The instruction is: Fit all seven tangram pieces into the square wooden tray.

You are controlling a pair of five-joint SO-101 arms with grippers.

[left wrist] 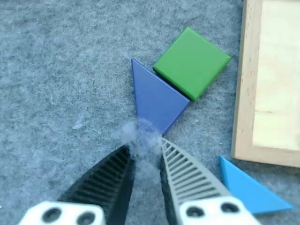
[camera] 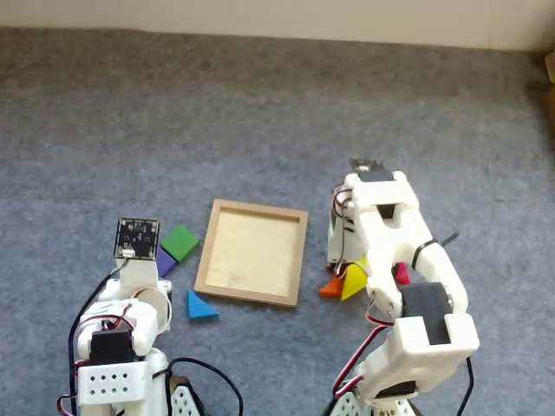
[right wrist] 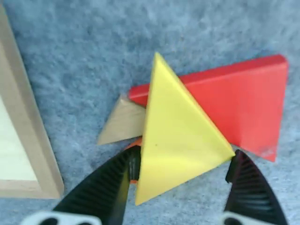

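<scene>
ok so the left gripper (left wrist: 145, 146) is nearly pinched together, just a narrow gap between its black and grey fingers with nothing but carpet fuzz in it. Its tips sit right at one corner of the flat indigo triangle piece (left wrist: 154, 96), touching or a hair off, can't tell. Straight past that triangle from the tips is the green square piece (left wrist: 192, 62), edge to edge with it. Off on the grey-finger side lies the light blue triangle piece (left wrist: 251, 187), just beside that finger and close to a corner of the square wooden tray (camera: 251, 251). Every piece I can see lies outside the tray, on the grey carpet (camera: 260, 104). The right gripper (right wrist: 185, 159) is spread wide with the yellow triangle piece (right wrist: 178, 136) between its black fingers (right wrist: 110, 185), one finger against a long edge and the other at the opposite corner, so it looks held, tilted up over the others. Under it, beyond the tips, is the big red triangle piece (right wrist: 243, 98). On the tray side a tan wooden piece (right wrist: 123, 123) pokes out, with a sliver of an orange piece (camera: 329, 289) right by that finger. The tray's rim runs along that same side of the right gripper, apart from the pile
</scene>
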